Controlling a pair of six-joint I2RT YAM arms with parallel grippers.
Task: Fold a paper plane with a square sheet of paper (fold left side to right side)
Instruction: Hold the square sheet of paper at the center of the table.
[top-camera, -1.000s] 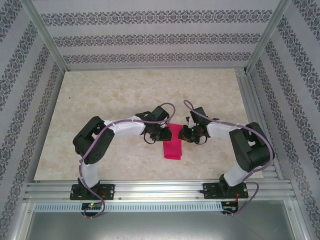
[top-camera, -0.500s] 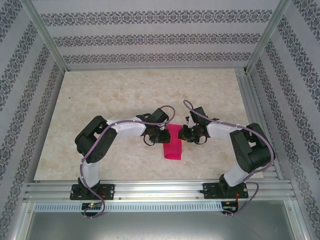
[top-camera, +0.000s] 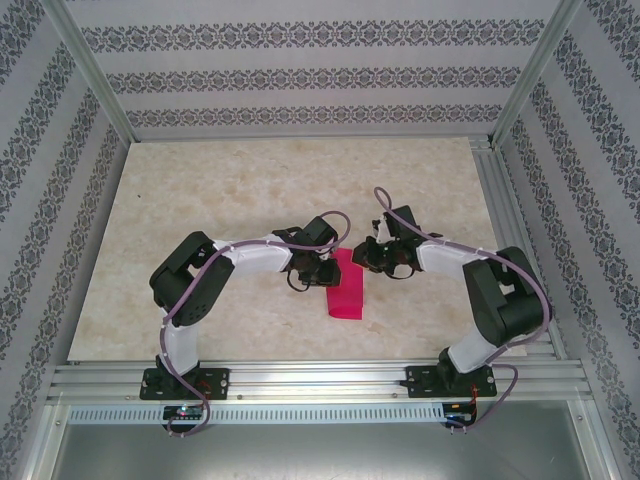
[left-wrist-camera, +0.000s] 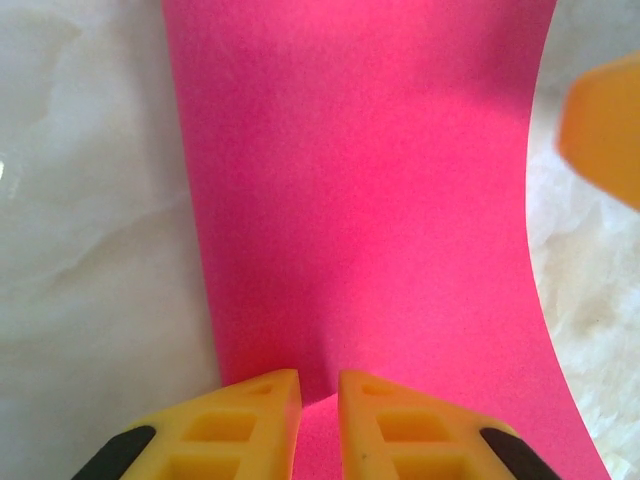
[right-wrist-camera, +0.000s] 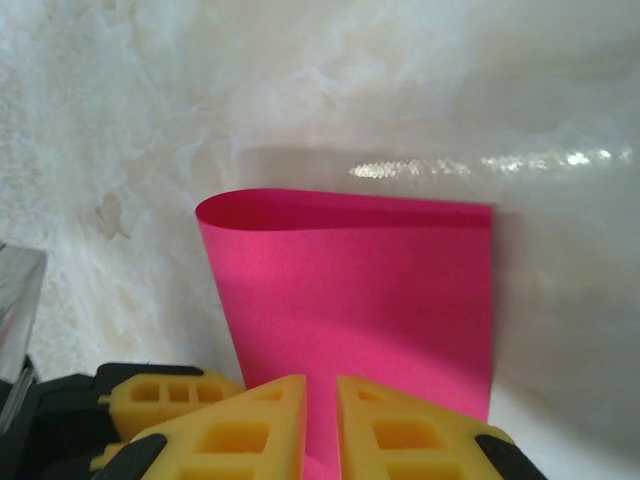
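A pale marbled desk (top-camera: 200, 200) carries the scene, with a white-and-black left arm (top-camera: 250, 255) and its twin right arm (top-camera: 450, 262) bent inward so that their wrists nearly meet. Between the two lies a thin sheet of bright magenta-pink paper (top-camera: 346, 295), a narrow rectangle that reaches from the fingertips back toward the arm bases.

The left gripper (left-wrist-camera: 320, 395) has its yellow fingers (left-wrist-camera: 255, 415) drawn almost together, resting over the paper, and the sheet bulges away ahead of it. The right gripper (right-wrist-camera: 321, 400) is likewise nearly closed above the paper. Pink shows in the slit between its fingers, and the sheet stretches out in front of it.

From the right wrist the paper shows as doubled over. Its far-left side, seen from that gripper, curls in a soft open loop, not a sharp line.

The side-to-side fold looks made but not yet pressed into a crease. By that reading the task is in its early part: flattening this fold, then the pointed nose and the wings, remain to be done.
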